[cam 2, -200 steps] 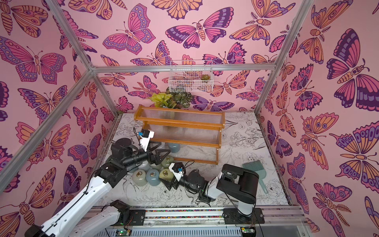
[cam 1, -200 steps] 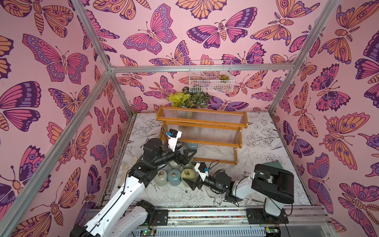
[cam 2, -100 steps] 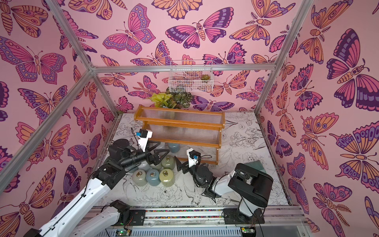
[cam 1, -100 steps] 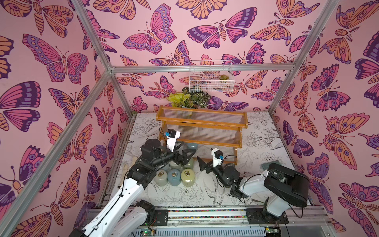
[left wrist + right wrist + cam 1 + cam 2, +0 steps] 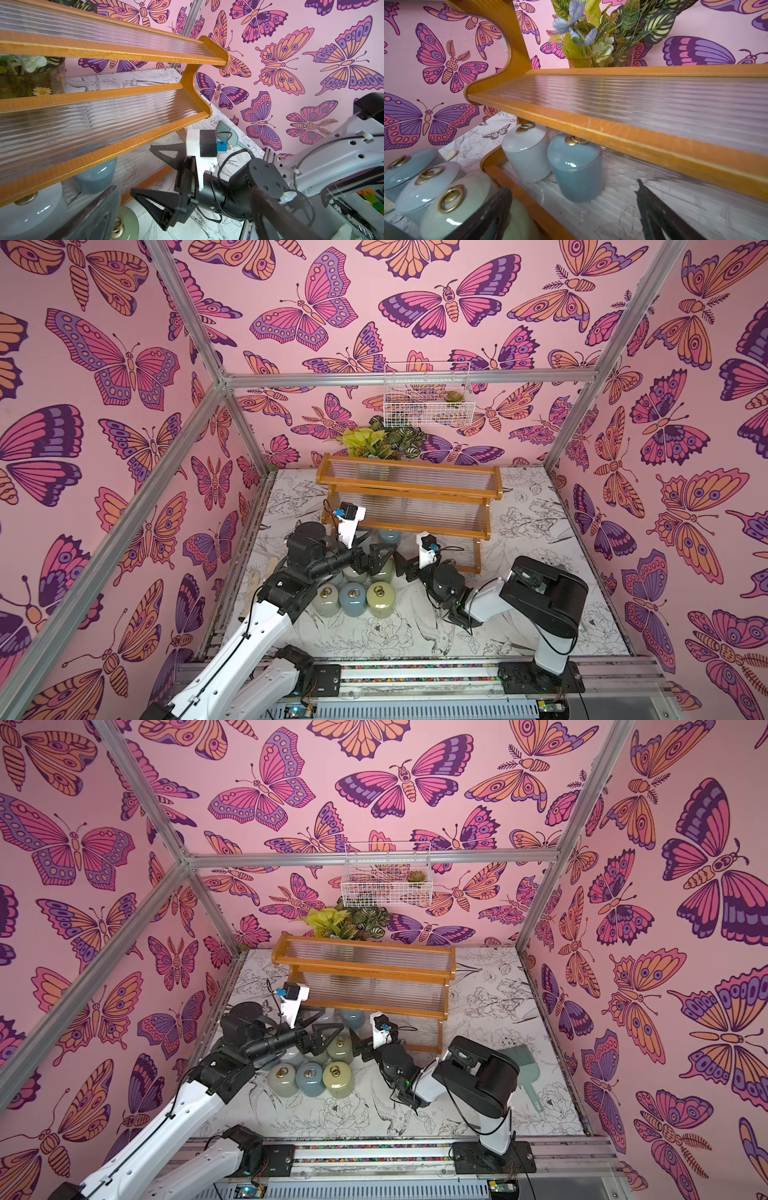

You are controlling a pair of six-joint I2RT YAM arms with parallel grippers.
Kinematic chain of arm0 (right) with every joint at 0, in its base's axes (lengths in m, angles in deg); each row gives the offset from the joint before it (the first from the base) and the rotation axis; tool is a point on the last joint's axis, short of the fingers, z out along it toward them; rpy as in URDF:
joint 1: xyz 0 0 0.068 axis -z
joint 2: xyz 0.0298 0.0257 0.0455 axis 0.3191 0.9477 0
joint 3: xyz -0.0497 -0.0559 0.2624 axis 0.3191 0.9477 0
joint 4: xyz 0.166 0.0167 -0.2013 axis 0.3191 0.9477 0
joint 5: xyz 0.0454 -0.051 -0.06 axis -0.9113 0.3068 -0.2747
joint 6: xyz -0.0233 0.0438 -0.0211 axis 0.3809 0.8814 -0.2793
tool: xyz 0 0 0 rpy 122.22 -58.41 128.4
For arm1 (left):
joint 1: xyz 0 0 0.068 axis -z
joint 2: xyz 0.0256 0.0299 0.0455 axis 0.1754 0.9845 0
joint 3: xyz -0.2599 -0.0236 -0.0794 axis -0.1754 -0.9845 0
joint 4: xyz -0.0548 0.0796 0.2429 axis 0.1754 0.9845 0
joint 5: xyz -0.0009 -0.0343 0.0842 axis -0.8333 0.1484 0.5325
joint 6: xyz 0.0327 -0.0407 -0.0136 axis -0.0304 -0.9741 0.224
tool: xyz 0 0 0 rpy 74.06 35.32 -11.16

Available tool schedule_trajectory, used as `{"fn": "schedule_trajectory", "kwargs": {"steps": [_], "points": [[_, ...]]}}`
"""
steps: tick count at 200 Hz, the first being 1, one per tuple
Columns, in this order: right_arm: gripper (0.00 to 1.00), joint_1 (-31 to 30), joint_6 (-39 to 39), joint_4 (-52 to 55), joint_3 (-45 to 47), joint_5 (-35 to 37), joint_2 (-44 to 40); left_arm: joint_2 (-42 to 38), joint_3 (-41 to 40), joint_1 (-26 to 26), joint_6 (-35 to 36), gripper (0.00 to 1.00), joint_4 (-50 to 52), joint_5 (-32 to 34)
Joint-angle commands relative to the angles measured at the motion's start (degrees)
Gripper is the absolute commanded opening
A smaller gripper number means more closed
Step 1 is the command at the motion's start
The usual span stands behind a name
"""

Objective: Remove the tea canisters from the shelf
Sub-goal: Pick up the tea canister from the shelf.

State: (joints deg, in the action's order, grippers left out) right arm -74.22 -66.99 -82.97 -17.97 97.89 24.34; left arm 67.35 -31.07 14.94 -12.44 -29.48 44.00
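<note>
While the right reaches low toward the shelf [image 5: 409, 488] and the left stays high, right gripper [image 5: 141, 168] spread empty, left gripper [image 5: 379, 558] parted.

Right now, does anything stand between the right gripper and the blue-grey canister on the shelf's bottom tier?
Nothing visible: only bare ribbed panel lies between the open right gripper and the blue-grey canister. The middle tier's rail overhangs it.

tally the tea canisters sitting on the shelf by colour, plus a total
pale grey-white canister: 1
blue-grey canister: 1
total on the shelf: 2, both on the bottom tier
</note>
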Motion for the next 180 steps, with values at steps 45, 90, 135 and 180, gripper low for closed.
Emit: {"fn": "schedule_trajectory", "kwargs": {"steps": [45,90,135,180], "points": [[0.98,2.9,0.1,8.7,-9.0,-3.2,4.0,-1.3,-2.2,-0.5,0.0,1.00,-1.3,-0.9],[0.99,3.6,-0.3,14.8,-14.7,-4.5,6.7,-2.1,-3.6,-0.6,-0.3,1.00,-2.4,-0.8],[1.00,4.7,-0.1,18.2,-18.6,-5.1,8.7,-2.8,-4.7,-0.9,-0.2,1.00,-2.7,-0.8],[1.00,5.3,-0.7,23.3,-23.5,-5.9,10.6,-3.8,-6.2,-1.2,-0.5,1.00,-3.7,-0.7]]}}
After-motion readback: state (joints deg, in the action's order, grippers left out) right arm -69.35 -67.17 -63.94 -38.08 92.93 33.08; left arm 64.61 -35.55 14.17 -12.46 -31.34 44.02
